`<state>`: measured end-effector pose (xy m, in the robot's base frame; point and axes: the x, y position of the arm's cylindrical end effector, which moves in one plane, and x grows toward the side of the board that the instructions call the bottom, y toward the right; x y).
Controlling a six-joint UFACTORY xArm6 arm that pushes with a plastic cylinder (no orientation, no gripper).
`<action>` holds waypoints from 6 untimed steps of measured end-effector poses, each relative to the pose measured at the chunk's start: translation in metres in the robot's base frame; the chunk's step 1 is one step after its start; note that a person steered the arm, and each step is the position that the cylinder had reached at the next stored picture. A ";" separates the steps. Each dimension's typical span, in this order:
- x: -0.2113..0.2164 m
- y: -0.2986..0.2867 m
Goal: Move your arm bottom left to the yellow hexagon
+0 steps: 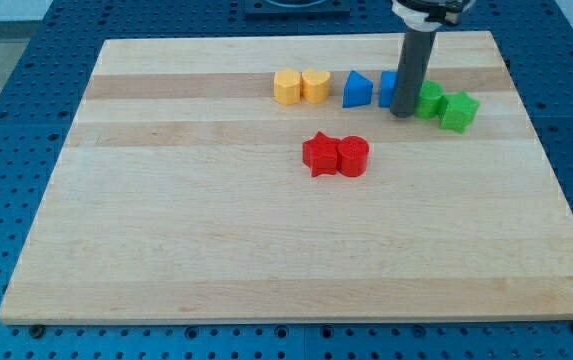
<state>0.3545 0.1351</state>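
The yellow hexagon (286, 87) sits near the view's top, left of centre-right, touching a yellow heart-shaped block (315, 86) on its right. My tip (403, 113) is far to the hexagon's right, standing in front of a blue block (389, 88) and touching or nearly touching a green block (429, 100). A blue triangle-like block (357, 90) lies between the yellow pair and my tip. A green star (458, 110) is just right of the green block. The rod hides part of the blue block.
A red star (319, 154) and a red cylinder (352, 156) sit touching each other near the board's middle, below the row of blocks. The wooden board (166, 220) lies on a blue perforated table.
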 end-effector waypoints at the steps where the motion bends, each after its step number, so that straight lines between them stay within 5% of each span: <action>1: 0.000 -0.003; 6: 0.002 -0.182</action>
